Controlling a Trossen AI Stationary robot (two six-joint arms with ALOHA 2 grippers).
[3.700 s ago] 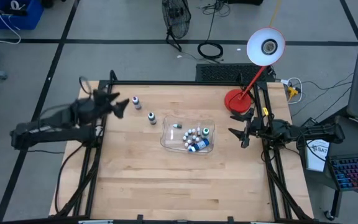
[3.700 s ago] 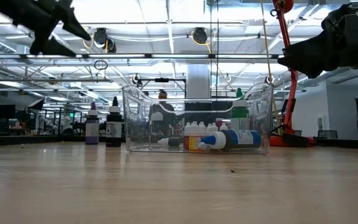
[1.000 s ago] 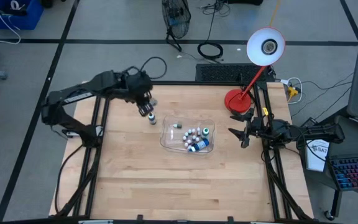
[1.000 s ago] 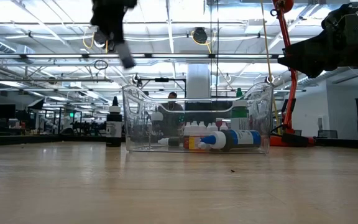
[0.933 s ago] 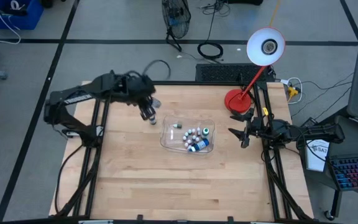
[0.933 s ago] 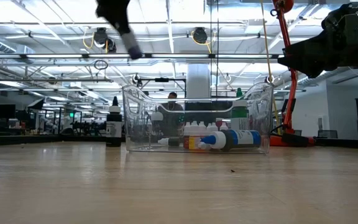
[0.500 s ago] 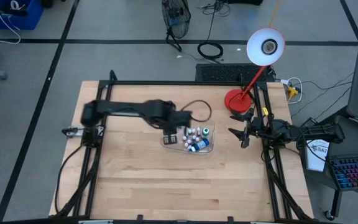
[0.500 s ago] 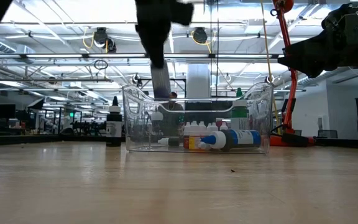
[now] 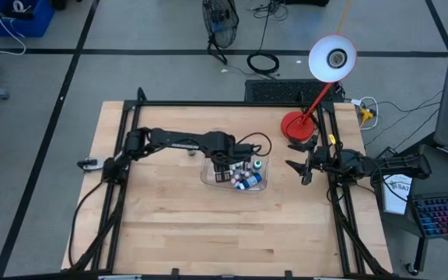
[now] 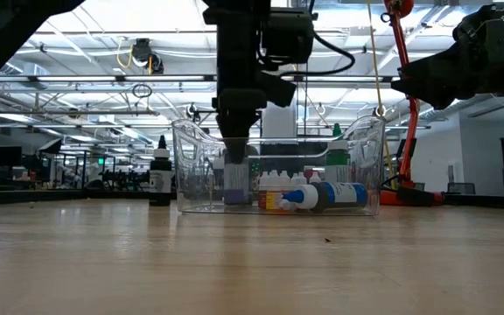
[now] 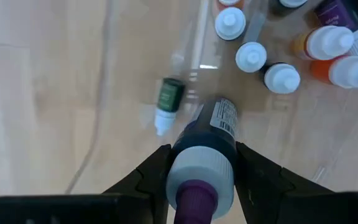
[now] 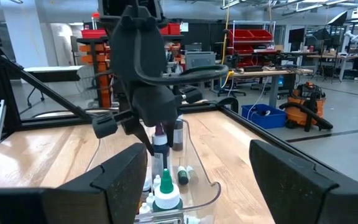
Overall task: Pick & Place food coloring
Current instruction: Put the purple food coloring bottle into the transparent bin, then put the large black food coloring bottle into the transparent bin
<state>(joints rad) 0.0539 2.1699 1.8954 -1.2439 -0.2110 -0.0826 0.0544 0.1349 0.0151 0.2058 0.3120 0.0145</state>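
My left gripper (image 9: 222,163) reaches down into the clear tray (image 9: 208,178) and is shut on a food coloring bottle (image 11: 213,127) with a dark labelled body, ribbed pale cap and purple tip. In the low view this bottle (image 10: 234,179) stands low inside the tray; whether its base touches the floor I cannot tell. Several more small bottles (image 11: 283,78) lie or stand in the tray, one with a green label (image 11: 166,98) on its side. A black bottle (image 10: 160,171) stands on the table left of the tray. My right gripper (image 9: 294,162) waits open at the right edge. My left gripper pinches the bottle at its ribbed cap end (image 11: 180,167) between its two fingers (image 11: 148,177), one on each side. The fingers come from above, pointing down. The bottle hangs upright below them, cap up, inside the tray.
A red desk lamp base (image 9: 294,124) stands at the far right corner of the table. The tray's walls (image 10: 361,157) rise around the left gripper. Bare wood (image 9: 224,225) stretches across the near half of the table.
My left gripper has swung from the far left part of the table toward the right and gone down into the tray, carrying the purple-topped bottle. The bottle, high above the table before, now stands low inside the tray.
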